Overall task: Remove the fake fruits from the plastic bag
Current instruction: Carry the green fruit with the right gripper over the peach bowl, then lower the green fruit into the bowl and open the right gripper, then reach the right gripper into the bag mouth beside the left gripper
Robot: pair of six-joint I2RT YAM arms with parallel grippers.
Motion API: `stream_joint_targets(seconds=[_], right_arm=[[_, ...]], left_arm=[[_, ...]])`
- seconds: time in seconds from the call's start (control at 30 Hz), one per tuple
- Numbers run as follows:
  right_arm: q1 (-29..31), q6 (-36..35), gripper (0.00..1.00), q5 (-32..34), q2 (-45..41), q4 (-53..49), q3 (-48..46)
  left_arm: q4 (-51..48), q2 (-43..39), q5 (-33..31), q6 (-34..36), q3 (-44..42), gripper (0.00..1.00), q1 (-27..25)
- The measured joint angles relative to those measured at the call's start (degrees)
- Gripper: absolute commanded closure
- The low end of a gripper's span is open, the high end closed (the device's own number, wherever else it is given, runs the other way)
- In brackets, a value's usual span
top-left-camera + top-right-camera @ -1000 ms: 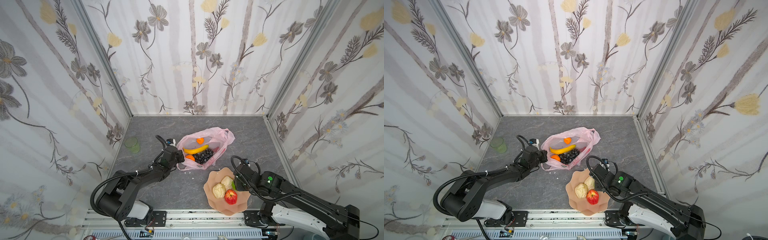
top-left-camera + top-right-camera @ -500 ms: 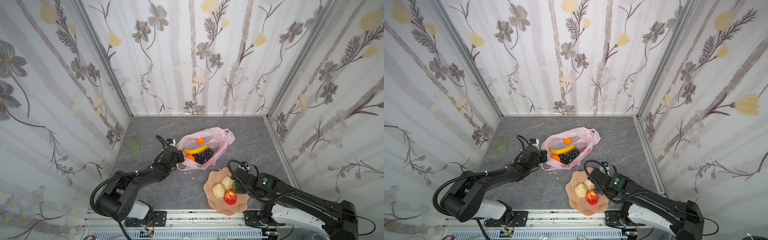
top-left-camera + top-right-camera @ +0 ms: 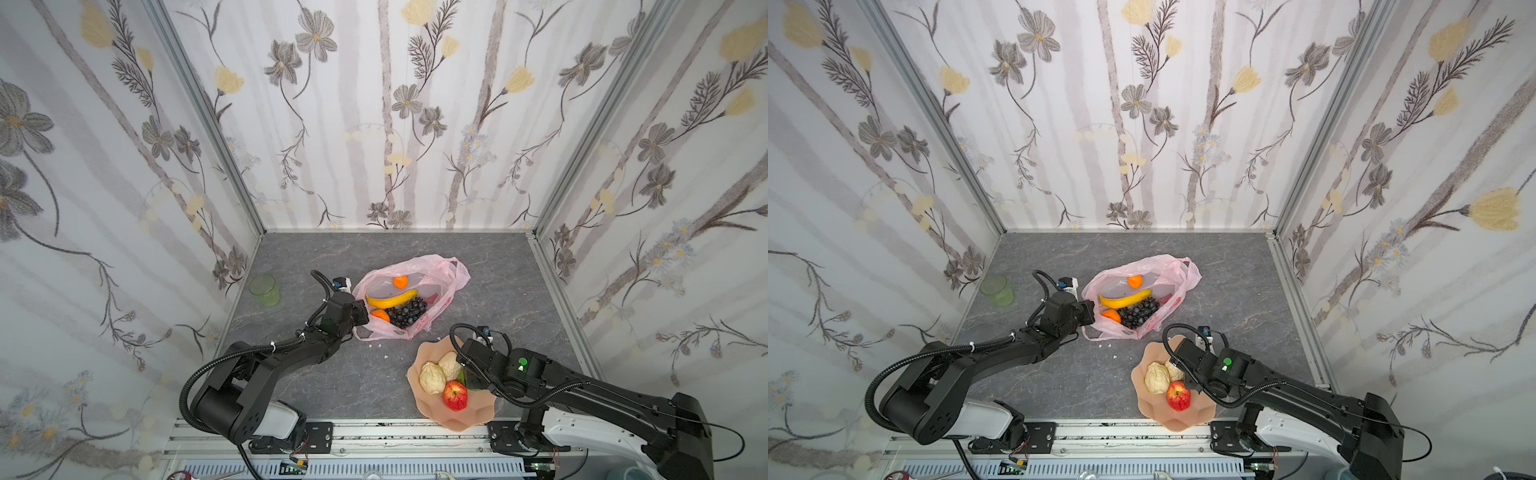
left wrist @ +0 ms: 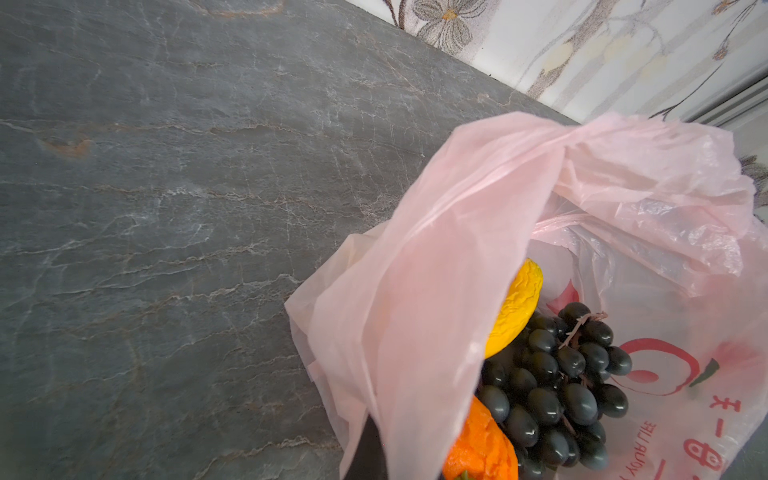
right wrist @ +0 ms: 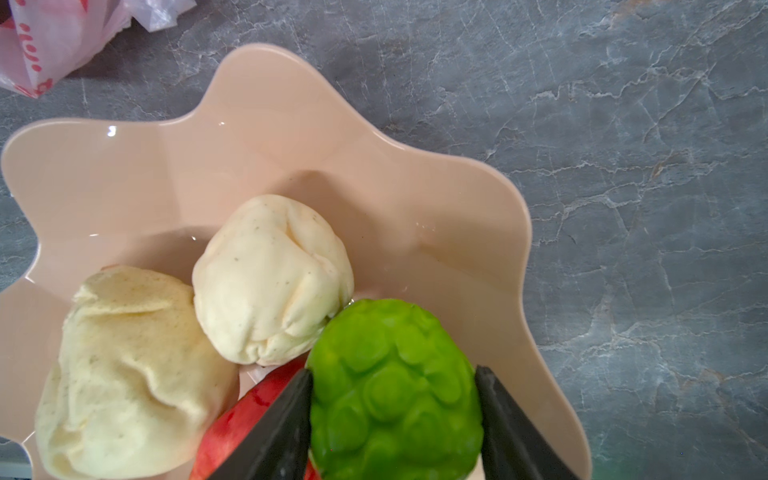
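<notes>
About half done, it's reckoned. The bag (image 3: 432, 270), mid-frame on the bench (image 3: 478, 266), is pinched by the left jaws; banana (image 3: 390, 298), grapes (image 3: 407, 311) and two oranges (image 3: 400, 281) are left inside. Plate (image 3: 469, 415) lower right: pears (image 3: 432, 377), apple (image 3: 455, 395), green fruit (image 5: 395, 395) straddled by the right jaws, grip unclear.

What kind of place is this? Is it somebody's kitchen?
Probably a robot test booth, not a kitchen: flowered wallpaper panels box in a grey table, and two black robot arms sit on a metal rail at its front.
</notes>
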Motion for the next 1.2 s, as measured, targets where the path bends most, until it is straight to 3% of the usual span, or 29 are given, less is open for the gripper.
stream_joint_targets(seconds=[0.27, 0.73, 0.97, 1.2], right_arm=[[0.1, 0.4, 0.32, -0.1, 0.1, 0.5, -0.2], [0.1, 0.2, 0.29, 0.5, 0.2, 0.1, 2.2], [-0.6, -3.4, 0.29, 3.9, 3.4, -1.0, 10.8], [-5.1, -10.8, 0.31, 4.3, 10.7, 6.8, 20.4]], left_arm=[[0.0, 0.0, 0.0, 0.0, 0.0, 0.93, 0.0], [0.0, 0.0, 0.0, 0.0, 0.0, 0.93, 0.0], [0.0, 0.0, 0.2, 0.0, 0.0, 0.93, 0.0], [0.0, 0.0, 1.1, 0.0, 0.2, 0.93, 0.0]])
